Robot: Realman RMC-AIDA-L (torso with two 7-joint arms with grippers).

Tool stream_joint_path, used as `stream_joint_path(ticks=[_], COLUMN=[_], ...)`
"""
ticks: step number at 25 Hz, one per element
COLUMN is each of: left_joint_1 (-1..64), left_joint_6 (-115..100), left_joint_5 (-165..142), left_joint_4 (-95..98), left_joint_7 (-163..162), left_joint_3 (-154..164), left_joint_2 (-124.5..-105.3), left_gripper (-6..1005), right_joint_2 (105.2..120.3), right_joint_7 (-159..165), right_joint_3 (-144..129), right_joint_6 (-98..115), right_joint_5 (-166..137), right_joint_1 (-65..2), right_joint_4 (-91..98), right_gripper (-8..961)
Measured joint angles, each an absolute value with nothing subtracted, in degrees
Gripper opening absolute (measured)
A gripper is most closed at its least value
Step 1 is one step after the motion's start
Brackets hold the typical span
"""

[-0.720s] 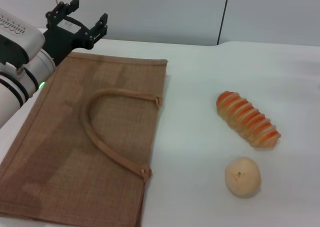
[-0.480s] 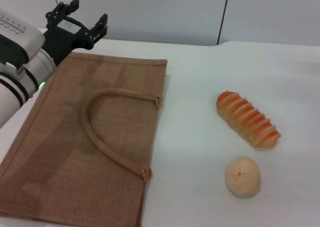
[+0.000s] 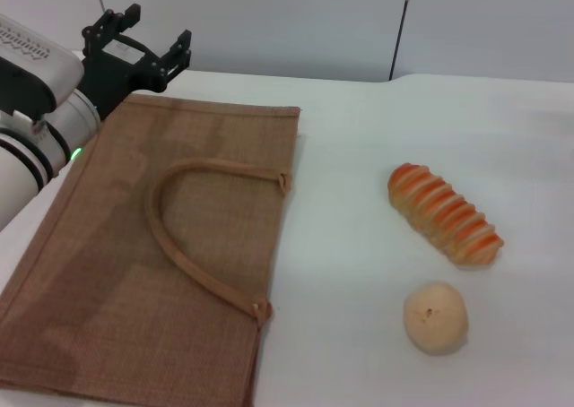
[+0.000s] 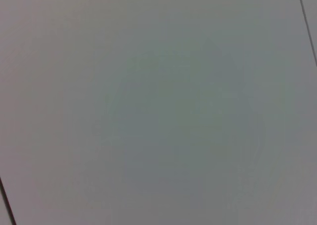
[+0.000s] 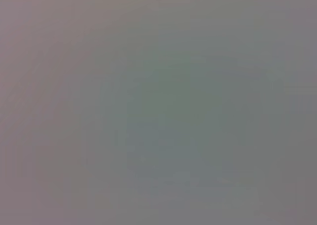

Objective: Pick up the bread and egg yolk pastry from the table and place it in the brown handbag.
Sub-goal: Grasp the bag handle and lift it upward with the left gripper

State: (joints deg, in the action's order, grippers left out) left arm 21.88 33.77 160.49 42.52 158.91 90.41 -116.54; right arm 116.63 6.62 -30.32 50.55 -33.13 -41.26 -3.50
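Note:
The brown handbag (image 3: 161, 246) lies flat on the white table at the left, its tan loop handle (image 3: 179, 246) resting on top of it. The striped orange and cream bread (image 3: 443, 213) lies on the table at the right. The round pale-tan egg yolk pastry (image 3: 435, 316) sits just in front of the bread. My left gripper (image 3: 152, 38) is open and empty, raised above the bag's far left corner. My right gripper is out of view. Both wrist views show only a blank grey surface.
The white table (image 3: 359, 156) runs between the bag and the food. A grey wall (image 3: 296, 21) stands behind the table's far edge.
My left gripper has shifted slightly down. The bag, the bread and the pastry have not moved.

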Motion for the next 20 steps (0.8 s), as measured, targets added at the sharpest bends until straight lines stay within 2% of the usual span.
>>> stream_joint_path(ticks=[5,11,14,20], left_joint_1=[22.62,22.08,20.51,19.78], left_joint_6=[30.46,14.04,1.22,-19.41], left_joint_5=[160.49,158.08,157.51,166.19], left_joint_4=[43.17,53.51,63.76,82.69], left_joint_7=[155.16,147.67,144.73,141.28], left_joint_3=[91.43,98.77,104.40,110.78], left_joint_2=[-116.43,-115.36,-113.51,-107.50], left_gripper=[742,739,737,733], right_joint_2=[116.63,116.58,116.54,116.54], right_joint_7=[6.58,6.47,6.46,6.67], right_joint_3=[-30.33,-30.61,-30.72,-30.47], right_joint_6=[50.19,47.64,47.43,47.39], right_joint_5=[-33.40,-33.57,-33.58,-33.42], right_joint_1=[-41.32,-41.14,-41.01,-41.40], right_joint_4=[-3.50,-3.12,-2.88,-2.86], right_gripper=[882,882,882,882])
